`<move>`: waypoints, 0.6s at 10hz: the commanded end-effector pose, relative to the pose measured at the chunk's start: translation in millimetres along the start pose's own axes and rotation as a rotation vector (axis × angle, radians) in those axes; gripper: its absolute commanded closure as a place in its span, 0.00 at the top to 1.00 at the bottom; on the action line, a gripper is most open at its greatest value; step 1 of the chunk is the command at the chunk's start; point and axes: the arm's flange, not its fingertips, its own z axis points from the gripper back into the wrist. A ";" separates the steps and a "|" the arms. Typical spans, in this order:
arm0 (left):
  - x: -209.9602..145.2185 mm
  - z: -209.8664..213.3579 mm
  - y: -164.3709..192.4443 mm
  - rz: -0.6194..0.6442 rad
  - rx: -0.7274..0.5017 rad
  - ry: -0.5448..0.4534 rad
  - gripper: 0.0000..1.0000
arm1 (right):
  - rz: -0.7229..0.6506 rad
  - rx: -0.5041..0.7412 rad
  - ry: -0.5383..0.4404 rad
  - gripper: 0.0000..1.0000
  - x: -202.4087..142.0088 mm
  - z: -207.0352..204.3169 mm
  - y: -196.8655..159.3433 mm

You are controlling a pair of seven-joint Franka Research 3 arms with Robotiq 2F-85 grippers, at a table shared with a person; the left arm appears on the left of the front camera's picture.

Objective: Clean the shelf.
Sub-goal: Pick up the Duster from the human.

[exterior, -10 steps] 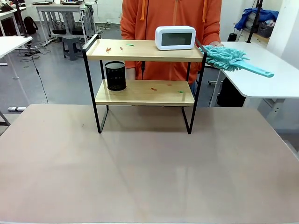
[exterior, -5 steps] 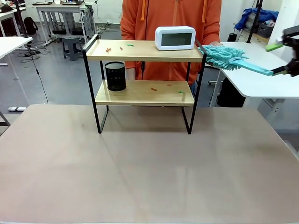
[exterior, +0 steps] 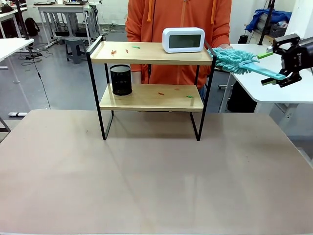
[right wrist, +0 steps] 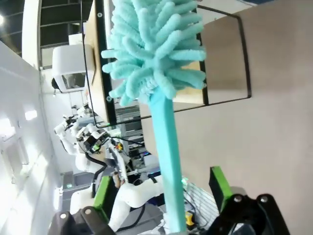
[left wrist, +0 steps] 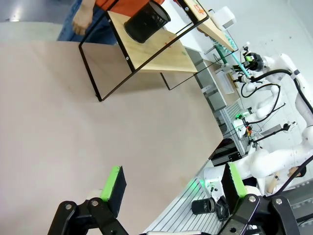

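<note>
Right pincer, jaws wide, straddles without gripping the handle tip of a turquoise fluffy microfibre duster. A person's hand holds it at the head end, apparently as a handover. The two-tier wooden shelf in a black metal frame stands beyond the duster's head, well apart from the pincer. Left pincer is likewise wide.

The right gripper has swung in from the right, its spread fingers now straddling the teal duster handle.

Light wooden shelf with black frame; white clock; black mesh cup; turquoise duster; orange hoodie; tan table.
</note>
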 end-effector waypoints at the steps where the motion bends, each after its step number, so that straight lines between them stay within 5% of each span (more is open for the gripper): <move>1: 2.2 -1.5 -0.6 -0.024 -0.016 -0.018 1.00 | -0.065 0.062 -0.017 1.00 7.1 -1.0 10.7; 4: 2.2 -1.5 -0.6 -0.024 -0.016 -0.018 1.00 | -0.083 0.072 -0.030 1.00 11.3 -3.3 3.6; 5: 2.2 -1.5 -0.6 -0.024 -0.016 -0.018 1.00 | -0.054 0.097 -0.065 0.89 14.2 -2.1 -1.0; 6: 2.2 -1.5 -0.6 -0.024 -0.016 -0.018 1.00 | -0.064 0.095 -0.047 0.41 14.6 -3.1 -5.5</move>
